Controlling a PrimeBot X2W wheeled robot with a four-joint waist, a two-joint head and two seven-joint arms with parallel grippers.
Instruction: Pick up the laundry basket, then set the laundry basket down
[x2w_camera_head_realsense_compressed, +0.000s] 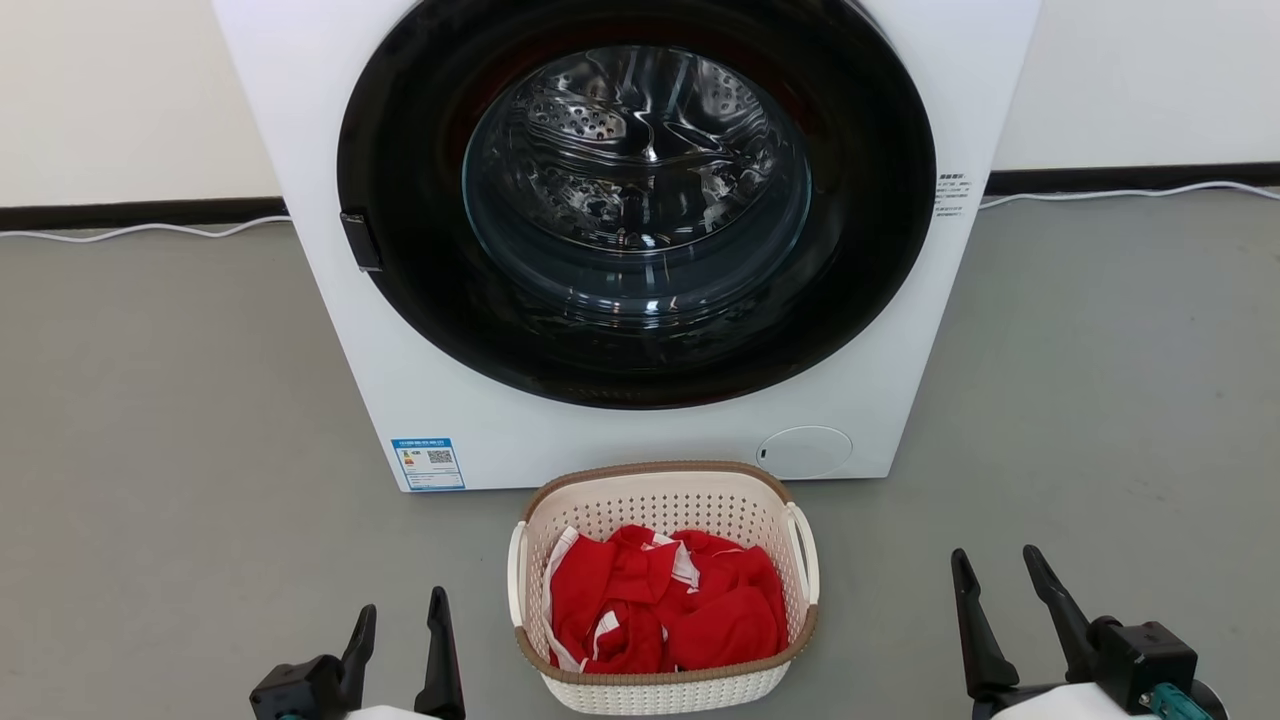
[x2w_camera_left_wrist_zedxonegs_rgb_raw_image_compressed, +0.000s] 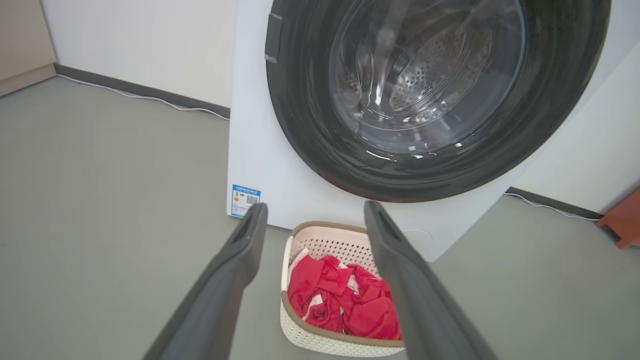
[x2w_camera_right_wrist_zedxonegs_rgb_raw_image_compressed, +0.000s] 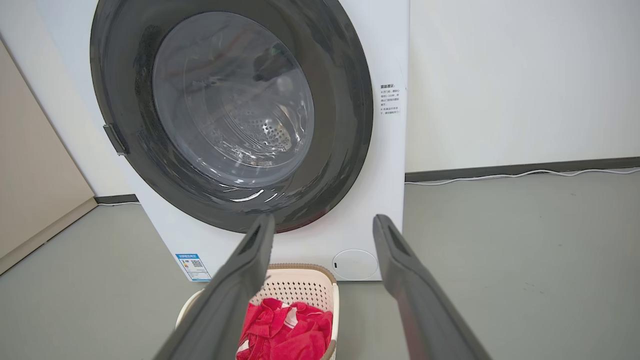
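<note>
Splayed, empty: left gripper (x2w_camera_head_realsense_compressed: 403, 612), right gripper (x2w_camera_head_realsense_compressed: 996, 558) — flanking cream perforated plastic laundry basket (x2w_camera_head_realsense_compressed: 660, 692) (red clothes (x2w_camera_head_realsense_compressed: 690, 610) inside). Risk: uneven grip on white loop handles (x2w_camera_head_realsense_compressed: 803, 548) — tilt, spill.

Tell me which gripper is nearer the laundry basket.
Left. The left gripper sits close beside the laundry basket, on its left; the right gripper stands farther off on its right. Neither touches it.

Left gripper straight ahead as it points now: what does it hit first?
Probably the washing machine, near its dark door; the left gripper looks aimed above the laundry basket, though depth is unclear.
</note>
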